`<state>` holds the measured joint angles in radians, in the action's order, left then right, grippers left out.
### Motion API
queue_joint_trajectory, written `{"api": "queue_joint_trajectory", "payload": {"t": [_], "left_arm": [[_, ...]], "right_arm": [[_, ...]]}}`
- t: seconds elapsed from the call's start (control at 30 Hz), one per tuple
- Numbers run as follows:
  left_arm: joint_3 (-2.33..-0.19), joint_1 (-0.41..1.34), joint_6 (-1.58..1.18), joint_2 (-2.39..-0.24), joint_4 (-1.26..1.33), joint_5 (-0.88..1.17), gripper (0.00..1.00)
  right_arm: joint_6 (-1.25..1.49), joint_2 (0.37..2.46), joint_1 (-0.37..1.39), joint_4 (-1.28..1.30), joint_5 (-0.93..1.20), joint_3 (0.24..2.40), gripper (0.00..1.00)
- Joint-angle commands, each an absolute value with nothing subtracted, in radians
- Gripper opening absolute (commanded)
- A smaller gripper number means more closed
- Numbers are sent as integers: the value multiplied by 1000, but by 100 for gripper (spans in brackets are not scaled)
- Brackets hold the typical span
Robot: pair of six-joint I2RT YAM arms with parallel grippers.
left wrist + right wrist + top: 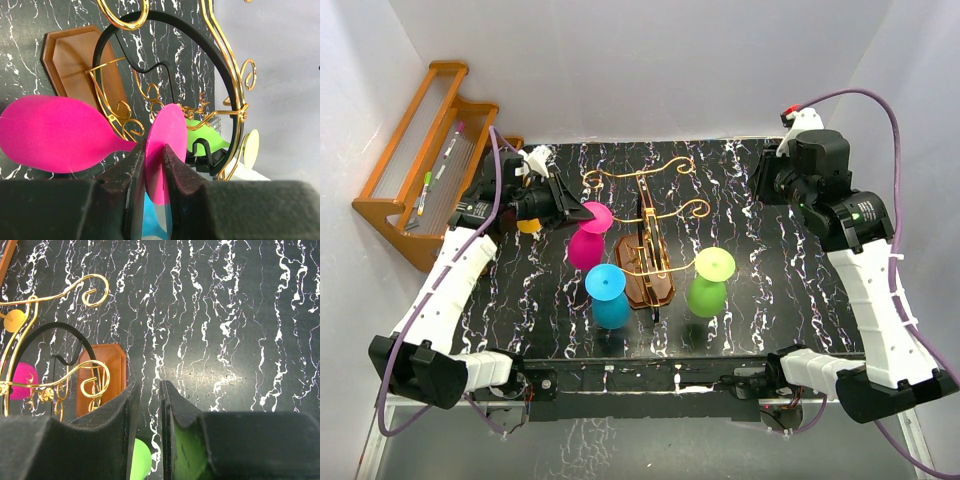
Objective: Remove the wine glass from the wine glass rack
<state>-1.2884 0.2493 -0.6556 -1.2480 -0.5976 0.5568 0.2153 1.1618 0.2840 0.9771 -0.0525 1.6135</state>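
The wine glass rack [650, 285] stands mid-table, with a brown wooden base, a centre post and gold wire arms. A pink wine glass [585, 248] hangs tilted at its left side, bowl downward. My left gripper [575, 208] is shut on the glass's round foot [167, 145]. In the left wrist view the bowl [50, 132] lies to the left and the stem passes close by a curled gold arm end [125, 131]; I cannot tell if they touch. My right gripper [775, 180] hovers at the back right, part open and empty [147, 390].
A blue glass [610, 300] hangs upside down on the left of the rack and a green one [707, 290] to its right. A yellow object [528, 226] sits under my left wrist. A stepped orange-brown shelf [425, 170] holding pens stands at the back left.
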Motion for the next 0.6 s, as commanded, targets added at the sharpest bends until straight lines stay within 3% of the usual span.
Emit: {"api": "queue_joint_trajectory", "payload": {"t": [0.0,0.57], "left_arm": [[-1294,248,-701,-1189,-574,523,0],[-1273,247,-838,-1166,-402,559,0]], "right_arm": [[225,1126,287,907,-41,1603,26],[241,1090,286,888,-26,1572,26]]}}
